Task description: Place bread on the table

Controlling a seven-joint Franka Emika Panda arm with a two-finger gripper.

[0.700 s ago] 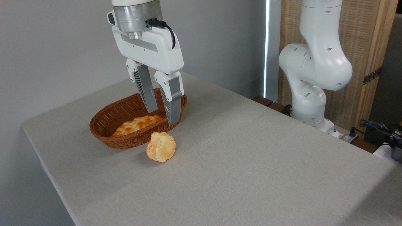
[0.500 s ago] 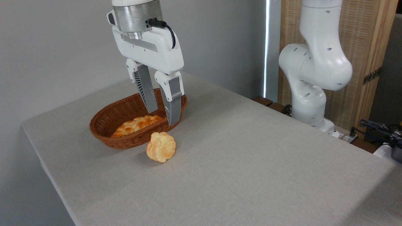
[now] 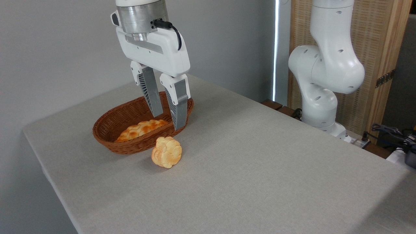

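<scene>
Grey fabric covers the table (image 3: 260, 156), and the wicker basket (image 3: 107, 128) sits near its far corner. Inside lies the bread (image 3: 141, 128). High above the table in front of the basket the gripper (image 3: 169, 121) hangs spread and empty. I'd move back and left over the loaf, drop straight down, straddle it across its width, and avoid clipping the basket rim or small bun (image 3: 166, 151).

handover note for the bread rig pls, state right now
Claw: open, empty, fingers hanging high in front of the wicker basket.
Bread: braided loaf lying inside the basket, not gripped.
Round bun: on the table, against the basket's front, tipped on edge.
Done: nothing moved out yet.
Left: move back and left over the loaf, lower onto it, grip it, lift it clear of the basket rim, set it on bare table, likely to the right where there is room.
</scene>
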